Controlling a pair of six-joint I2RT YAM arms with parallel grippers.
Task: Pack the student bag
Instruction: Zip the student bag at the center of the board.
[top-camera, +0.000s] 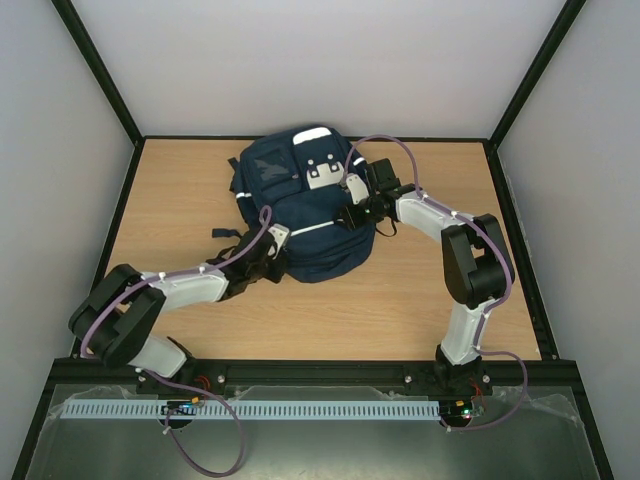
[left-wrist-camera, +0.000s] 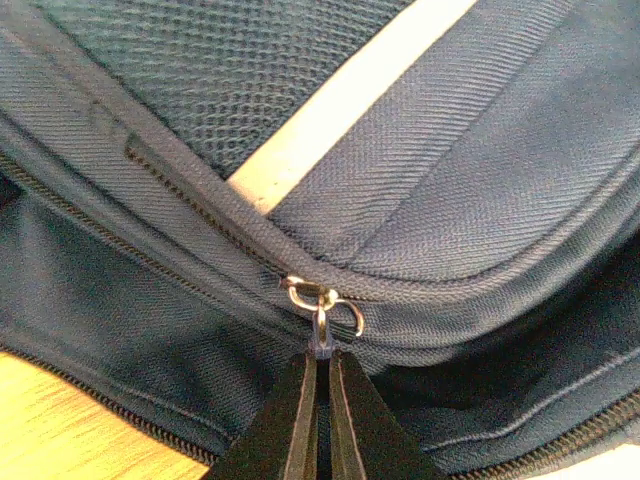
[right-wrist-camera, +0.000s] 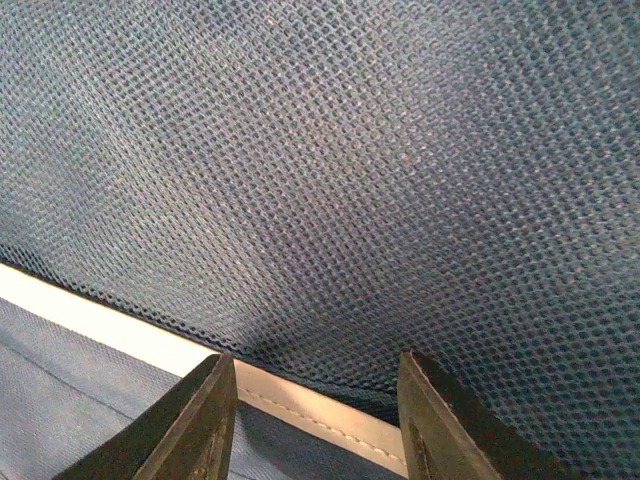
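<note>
Zipper step: jaws of the left arm (top-camera: 190, 285) pinch the backpack (top-camera: 300, 200) zipper pull (left-wrist-camera: 322, 318); the right arm (top-camera: 440, 222) braces its mesh (right-wrist-camera: 330, 170), jaws spread. Next, likely a steady drag along the track.

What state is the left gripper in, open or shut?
Shut: the left gripper pinches the zipper pull of the student bag.

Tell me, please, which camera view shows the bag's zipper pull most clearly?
The left wrist view: the metal zipper pull sits centre frame, pinched by the left gripper. The top external view shows the student bag whole, with the pull too small to see. The right wrist view shows mesh fabric, no pull.
</note>
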